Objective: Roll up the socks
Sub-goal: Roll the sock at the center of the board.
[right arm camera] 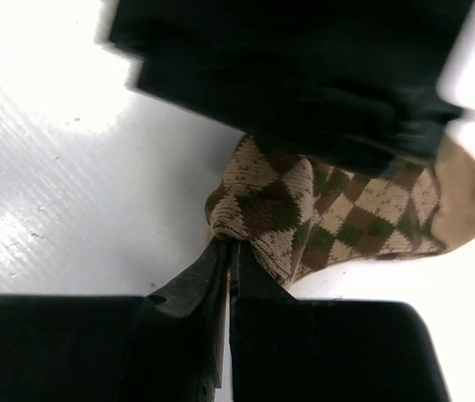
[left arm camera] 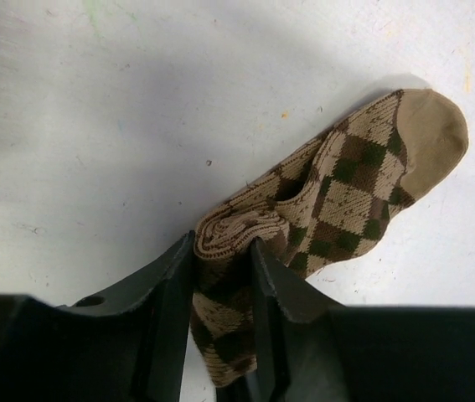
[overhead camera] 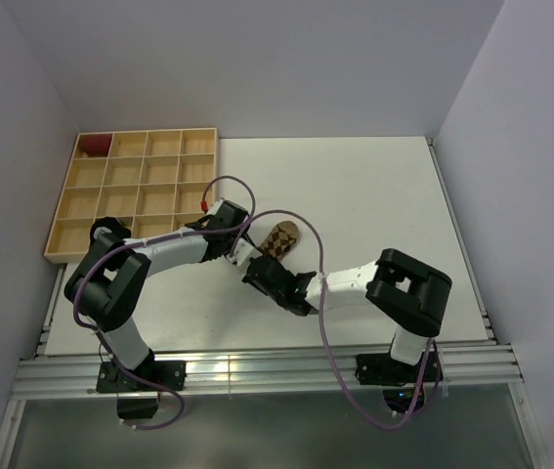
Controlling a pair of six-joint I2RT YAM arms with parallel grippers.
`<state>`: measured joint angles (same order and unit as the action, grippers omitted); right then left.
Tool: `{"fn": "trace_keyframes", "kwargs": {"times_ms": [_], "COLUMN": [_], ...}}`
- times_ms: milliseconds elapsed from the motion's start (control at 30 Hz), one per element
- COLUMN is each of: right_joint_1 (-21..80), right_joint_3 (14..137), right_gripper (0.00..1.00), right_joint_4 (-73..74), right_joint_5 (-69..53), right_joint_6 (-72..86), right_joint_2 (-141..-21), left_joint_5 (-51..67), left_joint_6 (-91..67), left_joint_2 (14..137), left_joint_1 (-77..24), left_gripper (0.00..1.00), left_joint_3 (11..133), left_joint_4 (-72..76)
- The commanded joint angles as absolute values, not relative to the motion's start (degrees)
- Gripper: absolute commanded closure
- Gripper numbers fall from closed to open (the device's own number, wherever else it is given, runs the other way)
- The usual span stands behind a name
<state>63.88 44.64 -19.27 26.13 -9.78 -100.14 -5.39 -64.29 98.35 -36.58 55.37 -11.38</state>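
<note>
A tan sock (overhead camera: pixel 282 239) with brown argyle diamonds lies mid-table, its plain toe pointing away from the arms. Its near end is rolled into a thick bundle (left arm camera: pixel 229 230). My left gripper (left arm camera: pixel 224 251) is partly open around that bundle, one finger against each side, and fabric hangs down between the jaws. From the near side, my right gripper (right arm camera: pixel 230 244) is shut, and its tips pinch the sock's (right arm camera: pixel 271 213) folded edge. In the top view, the left gripper (overhead camera: pixel 240 244) and right gripper (overhead camera: pixel 263 266) meet at the sock's near end. Only this one sock shows.
A wooden tray (overhead camera: pixel 135 191) of small compartments stands at the back left, with a dark red bundle (overhead camera: pixel 93 146) in its far-left corner cell. White walls close in the table at the back and on both sides. The left gripper's dark body (right arm camera: pixel 287 75) hangs over the sock.
</note>
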Motion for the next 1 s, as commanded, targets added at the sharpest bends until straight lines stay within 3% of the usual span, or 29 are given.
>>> {"fn": "trace_keyframes", "kwargs": {"times_ms": [0,133,300,667,967], "right_joint_1": [57.0,49.2,42.9,32.7,25.1], "right_joint_3": [44.3,45.7,48.8,47.7,47.4], "right_gripper": [1.00,1.00,1.00,1.00,1.00], "right_joint_4": [-12.2,-8.1,-4.4,-7.3,-14.5], "right_joint_5": [13.7,-5.0,-17.0,-34.4,-48.9], "right_joint_6": [-1.1,4.9,8.0,14.3,22.8], "right_joint_2": [-95.3,-95.2,-98.7,-100.7,-106.3], "left_joint_5": [-8.0,-7.8,-8.5,-11.7,-6.5], "left_joint_6": [-62.8,-62.8,-63.4,-66.9,-69.4], "left_joint_2": [96.5,95.9,95.2,91.7,90.4], "left_joint_1": [-36.8,-36.7,-36.8,-36.7,-37.0], "left_gripper": [0.61,0.48,0.34,0.26,0.22], "left_joint_3": [55.8,56.7,57.7,56.2,48.8], "left_joint_4": [-11.1,-9.3,-8.3,-6.8,3.9]}}
